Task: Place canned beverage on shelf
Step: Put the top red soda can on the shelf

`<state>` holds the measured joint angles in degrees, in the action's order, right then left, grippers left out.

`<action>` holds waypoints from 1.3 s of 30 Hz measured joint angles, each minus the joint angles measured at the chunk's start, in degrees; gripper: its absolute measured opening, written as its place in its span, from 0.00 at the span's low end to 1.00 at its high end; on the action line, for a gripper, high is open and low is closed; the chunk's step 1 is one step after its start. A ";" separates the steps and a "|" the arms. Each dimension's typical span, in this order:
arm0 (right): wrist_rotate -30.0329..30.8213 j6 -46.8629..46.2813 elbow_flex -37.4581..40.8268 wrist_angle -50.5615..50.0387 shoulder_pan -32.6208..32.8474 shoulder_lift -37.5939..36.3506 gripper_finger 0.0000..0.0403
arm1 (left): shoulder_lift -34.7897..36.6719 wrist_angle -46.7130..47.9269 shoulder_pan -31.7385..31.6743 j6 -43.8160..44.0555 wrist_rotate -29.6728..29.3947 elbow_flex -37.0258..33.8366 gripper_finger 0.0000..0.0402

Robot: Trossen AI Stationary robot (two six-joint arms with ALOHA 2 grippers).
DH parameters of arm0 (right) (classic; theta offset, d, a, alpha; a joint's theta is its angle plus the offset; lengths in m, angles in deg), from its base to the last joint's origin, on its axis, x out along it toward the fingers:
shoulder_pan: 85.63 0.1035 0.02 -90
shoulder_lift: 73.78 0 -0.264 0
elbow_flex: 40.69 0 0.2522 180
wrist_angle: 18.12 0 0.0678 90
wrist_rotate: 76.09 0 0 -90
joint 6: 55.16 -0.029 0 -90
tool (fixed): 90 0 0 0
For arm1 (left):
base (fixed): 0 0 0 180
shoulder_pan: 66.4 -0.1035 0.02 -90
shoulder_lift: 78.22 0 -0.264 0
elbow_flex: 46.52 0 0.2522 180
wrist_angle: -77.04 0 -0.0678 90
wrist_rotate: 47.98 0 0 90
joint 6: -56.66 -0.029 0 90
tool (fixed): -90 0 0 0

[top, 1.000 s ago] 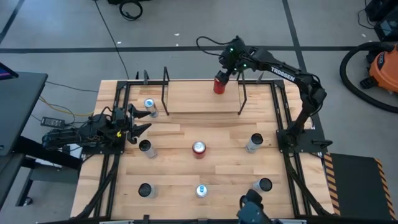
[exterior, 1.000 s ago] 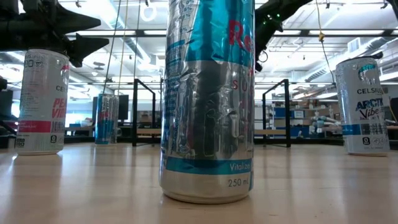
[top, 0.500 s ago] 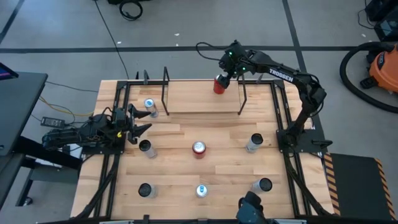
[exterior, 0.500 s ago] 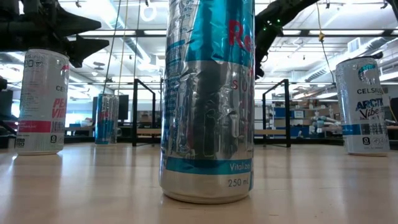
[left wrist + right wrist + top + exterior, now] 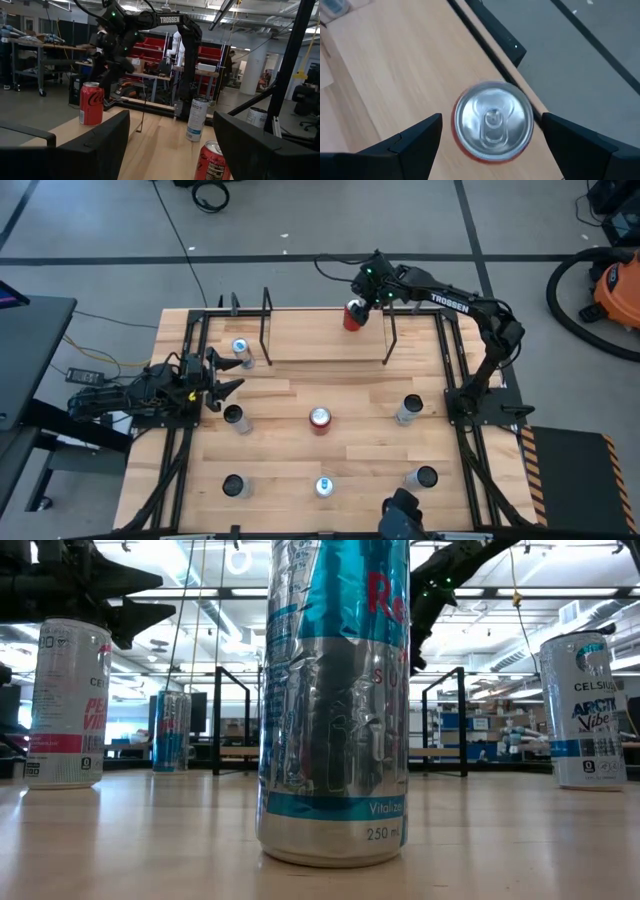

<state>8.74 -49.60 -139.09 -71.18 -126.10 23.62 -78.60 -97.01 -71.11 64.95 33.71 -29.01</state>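
I see the red can standing upright on the shelf, long axis vertical, its silver lid and pull tab facing straight up toward my right wrist camera. It sits at the shelf's far edge, toward the right, just left of the right wire frame. Its body is red with black lettering and the top is plain silver. My right gripper hangs above and slightly beyond it, fingers spread wide on either side of the can and touching nothing. The left gripper waits raised at the table's left side, its fingers apart and empty, beside a blue-topped can. Across the tabletop stand other cans, well apart: a second red can at centre, a silver can to the right, a dark-topped can to the left. The left wire frame stands well clear of the can.
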 joint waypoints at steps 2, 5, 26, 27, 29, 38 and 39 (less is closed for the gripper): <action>0.36 -0.02 0.00 0.28 0.20 0.00 0.87 | 0.00 0.00 0.00 0.00 -0.01 0.00 0.72; 1.11 -0.04 0.01 0.28 0.60 0.00 0.87 | 0.00 -0.02 0.00 -0.03 -0.01 0.00 0.72; 6.17 -2.34 -0.02 0.65 1.56 2.34 0.73 | -0.02 1.05 0.01 -0.13 0.00 0.00 0.72; 6.24 -2.95 -0.06 0.46 1.56 2.34 0.71 | -0.02 1.07 0.01 -0.13 -0.01 0.00 0.72; 6.33 -4.07 -0.10 0.01 1.48 2.31 0.70 | -0.02 1.09 0.02 -0.13 0.01 0.00 0.72; 7.25 -6.08 0.13 -4.08 0.56 -0.01 0.71 | -0.02 1.96 0.02 0.04 -0.01 0.00 0.72; 7.31 -6.34 0.11 -4.26 0.47 -0.10 0.71 | -0.02 2.03 0.02 0.04 0.01 -0.02 0.72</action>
<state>16.05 -55.94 -138.98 -75.44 -125.64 23.52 -78.62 -94.98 -71.09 65.00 33.72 -29.03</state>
